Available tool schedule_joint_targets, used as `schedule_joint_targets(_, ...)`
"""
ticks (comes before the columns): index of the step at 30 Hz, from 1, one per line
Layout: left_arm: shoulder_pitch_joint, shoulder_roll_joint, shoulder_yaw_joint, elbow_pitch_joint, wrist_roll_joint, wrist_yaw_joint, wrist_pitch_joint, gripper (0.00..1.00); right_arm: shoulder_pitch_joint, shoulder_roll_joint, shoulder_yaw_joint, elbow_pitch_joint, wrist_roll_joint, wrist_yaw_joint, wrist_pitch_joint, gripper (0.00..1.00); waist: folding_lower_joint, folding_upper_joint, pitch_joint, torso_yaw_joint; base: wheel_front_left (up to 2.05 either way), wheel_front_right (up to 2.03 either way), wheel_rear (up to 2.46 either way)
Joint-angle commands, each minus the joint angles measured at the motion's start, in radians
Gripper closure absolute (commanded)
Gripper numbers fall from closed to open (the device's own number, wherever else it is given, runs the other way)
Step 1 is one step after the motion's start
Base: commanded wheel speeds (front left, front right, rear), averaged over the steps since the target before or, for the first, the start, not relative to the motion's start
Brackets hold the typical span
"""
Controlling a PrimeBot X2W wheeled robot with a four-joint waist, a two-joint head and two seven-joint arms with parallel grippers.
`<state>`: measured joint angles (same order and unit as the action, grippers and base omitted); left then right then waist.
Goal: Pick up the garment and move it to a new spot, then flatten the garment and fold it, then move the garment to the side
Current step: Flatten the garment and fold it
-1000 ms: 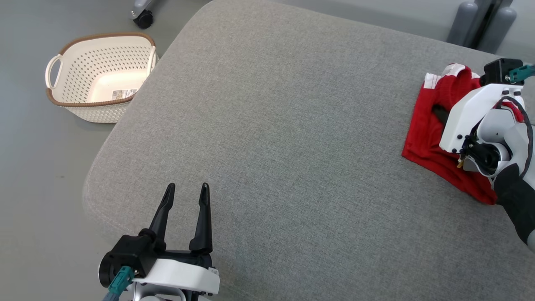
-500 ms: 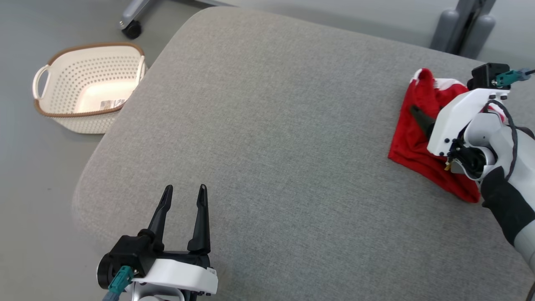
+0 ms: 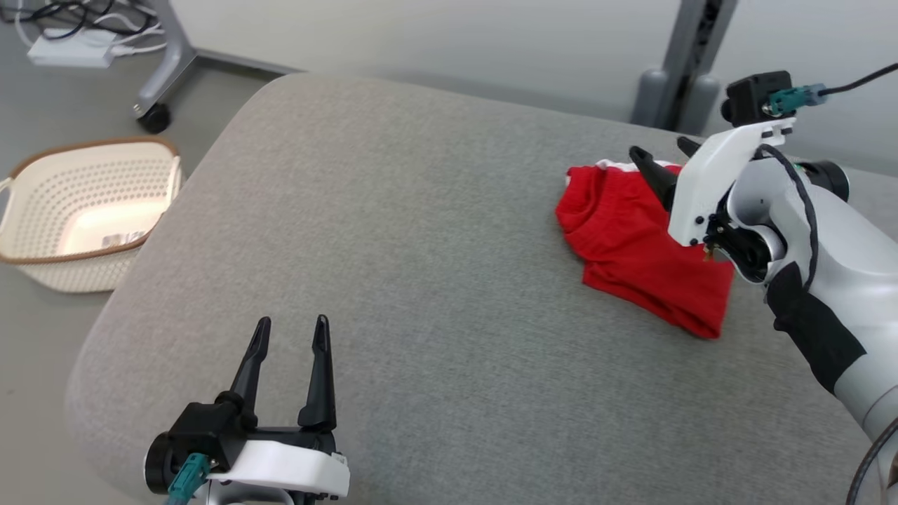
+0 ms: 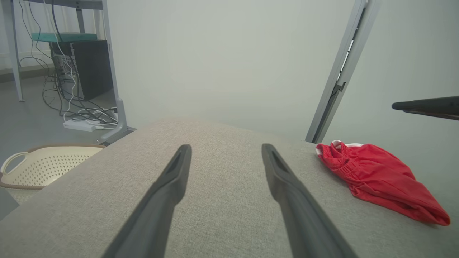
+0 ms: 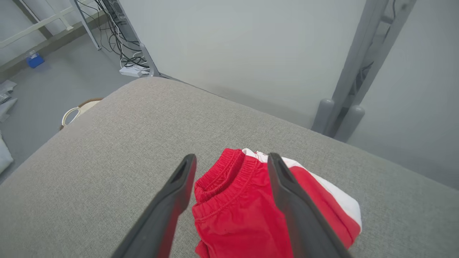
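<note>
Head view: grey cushion [image 3: 421, 231] spans centre, red garment [image 3: 631, 259] lying right of centre, R gripper [image 3: 658, 146] spread and empty above its top edge, L gripper [image 3: 292, 320] spread, empty, lower left, cream basket [image 3: 42, 210] on floor [image 3: 35, 351] at left edge; L wrist view: garment mid-right, cables [image 4: 71, 107] upper left; R wrist view: garment lower centre, grey post [image 5: 365, 61] upper right.

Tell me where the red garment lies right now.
In the head view, the red garment lies at the far right of the grey cushion, beneath the open right gripper.

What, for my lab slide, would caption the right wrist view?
Right gripper, fingers open, poised over the red garment with white trim lying on the grey cushion.
</note>
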<state>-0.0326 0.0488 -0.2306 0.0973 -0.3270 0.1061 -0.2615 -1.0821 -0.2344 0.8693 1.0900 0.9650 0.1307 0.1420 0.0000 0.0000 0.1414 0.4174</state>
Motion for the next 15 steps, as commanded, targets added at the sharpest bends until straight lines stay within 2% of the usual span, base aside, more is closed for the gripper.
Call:
schedule_joint_targets(1,0.002,0.004,0.013,-0.008,0.013,-0.007,-0.003,0.0,-0.018,-0.009,0.022,-0.018,-0.027,0.0,-0.033,0.0,0.0,0.0,-0.036,-0.046,0.0,0.0,0.0)
schedule_joint_targets(7,0.0,0.004,0.044,-0.022,0.03,-0.016,-0.003,0.0,-0.011,-0.03,0.071,-0.068,-0.096,0.0,-0.139,0.0,0.0,0.0,-0.08,-0.131,0.0,0.0,0.0)
schedule_joint_targets(11,-0.005,0.004,0.078,-0.035,0.039,-0.02,-0.002,0.0,0.009,-0.069,0.102,-0.098,-0.155,0.0,-0.213,0.0,0.0,0.0,-0.099,-0.192,0.0,0.0,0.0)
schedule_joint_targets(15,-0.018,0.004,0.116,-0.037,0.048,-0.028,-0.002,0.0,0.045,-0.091,0.071,-0.134,-0.15,0.0,-0.291,0.0,0.0,0.0,-0.109,-0.246,0.0,0.0,0.0)
